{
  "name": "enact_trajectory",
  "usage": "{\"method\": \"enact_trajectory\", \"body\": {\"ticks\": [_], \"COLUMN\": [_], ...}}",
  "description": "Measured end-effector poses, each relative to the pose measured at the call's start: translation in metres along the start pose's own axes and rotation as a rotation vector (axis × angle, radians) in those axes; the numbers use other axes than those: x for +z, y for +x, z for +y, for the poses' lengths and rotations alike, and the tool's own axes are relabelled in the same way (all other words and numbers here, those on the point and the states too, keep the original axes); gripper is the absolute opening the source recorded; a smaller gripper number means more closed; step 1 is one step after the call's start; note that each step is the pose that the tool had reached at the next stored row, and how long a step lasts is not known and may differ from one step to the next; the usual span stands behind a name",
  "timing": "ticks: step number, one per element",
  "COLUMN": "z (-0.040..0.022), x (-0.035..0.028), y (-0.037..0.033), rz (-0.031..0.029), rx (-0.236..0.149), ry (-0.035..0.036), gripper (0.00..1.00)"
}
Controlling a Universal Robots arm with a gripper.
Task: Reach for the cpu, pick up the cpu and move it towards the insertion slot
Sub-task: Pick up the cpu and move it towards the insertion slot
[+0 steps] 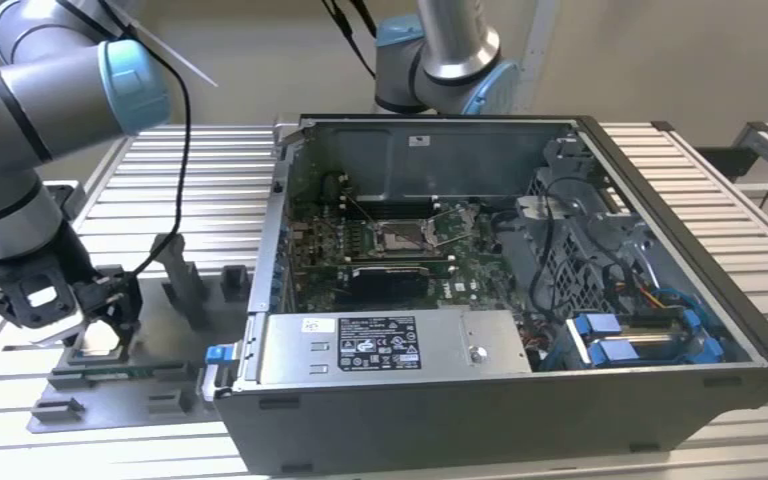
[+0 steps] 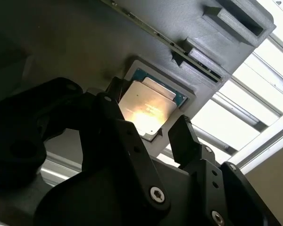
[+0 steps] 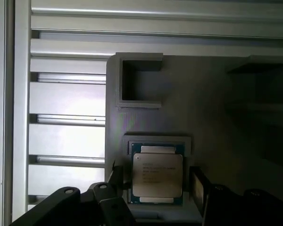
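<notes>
The cpu point(image 3: 157, 174), a pale silver square on a green board, lies flat in a grey square nest point(image 3: 158, 141) on the dark fixture plate point(image 1: 144, 380). It also gleams in the second wrist view point(image 2: 148, 108). My gripper point(image 3: 156, 184) hangs low over it at the exterior view's left point(image 1: 97, 330). It is open, with one black finger point(image 3: 117, 176) on each side of the chip and small gaps between. The insertion slot point(image 1: 404, 237), a shiny metal frame with a dark centre, sits on the green board inside the open computer case point(image 1: 704, 300).
Grey fixture blocks point(image 1: 177, 280) stand upright on the plate beside my gripper, and an empty square pocket point(image 3: 140, 80) lies just beyond the nest. The silver power supply point(image 1: 384, 345) lines the case's near wall. A second arm point(image 1: 444, 55) stands behind the case.
</notes>
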State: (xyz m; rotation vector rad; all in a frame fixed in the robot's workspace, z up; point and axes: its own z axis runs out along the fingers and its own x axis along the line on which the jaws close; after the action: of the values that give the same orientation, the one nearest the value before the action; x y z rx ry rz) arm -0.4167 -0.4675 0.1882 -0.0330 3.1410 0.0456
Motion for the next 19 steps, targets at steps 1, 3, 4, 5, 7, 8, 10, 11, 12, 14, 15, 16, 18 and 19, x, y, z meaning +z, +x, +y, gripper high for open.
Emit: {"method": "enact_trajectory", "body": {"ticks": [1, 3, 4, 5, 7, 8, 10, 11, 12, 14, 15, 16, 18, 19], "z": [0.0002, 0.0006, 0.0007, 0.0007, 0.0010, 0.0010, 0.0010, 0.0010, 0.0010, 0.0010, 0.0010, 0.0010, 0.0010, 0.0010], "x": [0.0003, 0.0011, 0.0014, 0.0016, 0.0025, 0.0025, 0.0025, 0.0025, 0.0025, 0.0025, 0.0025, 0.0025, 0.0025, 0.0015], "y": [0.0000, 0.0000, 0.0000, 0.0000, 0.0000, 0.0000, 0.0000, 0.0000, 0.0000, 0.0000, 0.0000, 0.0000, 0.0000, 0.0000], "rz": [-0.0001, -0.0008, -0.0010, -0.0011, -0.0018, -0.0017, -0.0017, -0.0018, -0.0018, -0.0018, -0.0017, -0.0018, -0.0018, -0.0020], "rx": [0.000, 0.000, 0.000, 0.000, 0.000, 0.000, 0.000, 0.000, 0.000, 0.000, 0.000, 0.000, 0.000, 0.000], "ry": [0.0000, -0.0001, 0.0000, 0.0001, 0.0000, 0.0001, 0.0001, 0.0001, 0.0000, 0.0000, 0.0000, -0.0001, 0.0000, -0.0002], "gripper": [1.00, 1.00, 1.00, 1.00, 1.00, 1.00, 1.00, 1.00, 1.00, 0.00, 0.00, 0.00, 0.00, 0.00]}}
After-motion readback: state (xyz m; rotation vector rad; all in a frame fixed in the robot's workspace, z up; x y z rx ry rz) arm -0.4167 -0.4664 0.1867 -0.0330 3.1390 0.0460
